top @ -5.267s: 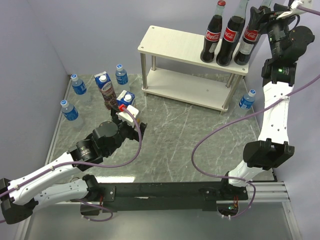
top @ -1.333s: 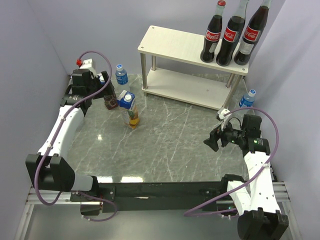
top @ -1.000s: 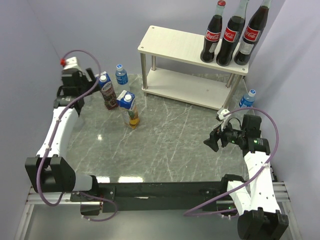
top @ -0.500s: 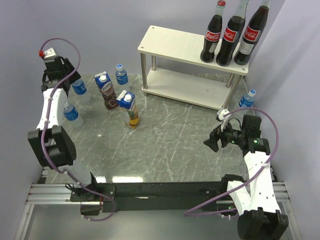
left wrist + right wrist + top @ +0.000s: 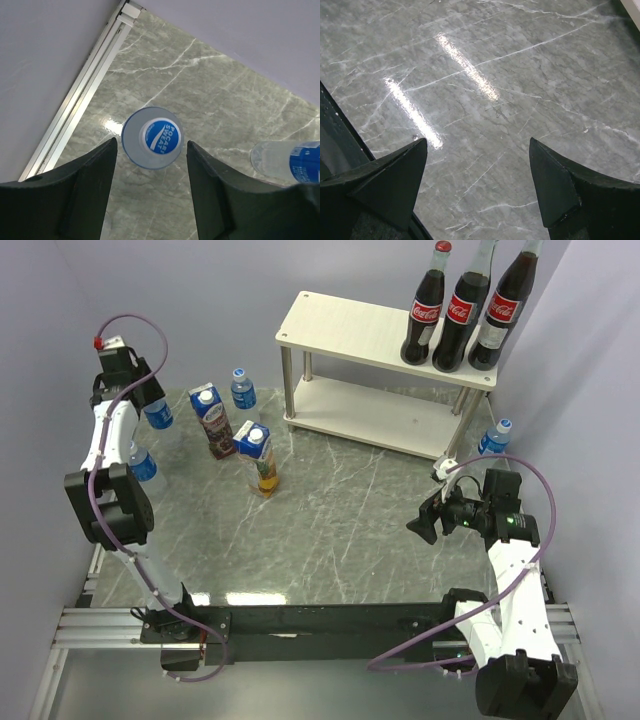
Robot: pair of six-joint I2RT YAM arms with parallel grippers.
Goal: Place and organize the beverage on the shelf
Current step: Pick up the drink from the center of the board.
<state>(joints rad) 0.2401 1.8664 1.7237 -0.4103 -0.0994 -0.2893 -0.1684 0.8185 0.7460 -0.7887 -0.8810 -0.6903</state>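
Swung leftward, the left gripper (image 5: 151, 149) was spread astride a water bottle (image 5: 152, 136), not yet touched; centring before closing was advised. The right gripper (image 5: 477, 147) was held wide.

Marble table (image 5: 340, 510) bearing a two-tier shelf (image 5: 340, 325)
Shelf far right, three Coca-Cola bottles (image 5: 463, 310) on its top board's right end; two juice cartons (image 5: 213, 422) and three water bottles (image 5: 242, 390) far left, a fourth water bottle (image 5: 493, 438) just right of the shelf.

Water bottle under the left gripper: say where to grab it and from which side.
Take the water bottle by its round body below the cap, coming straight down from above. It stands upright, cap facing the left gripper, whose fingers sit either side.
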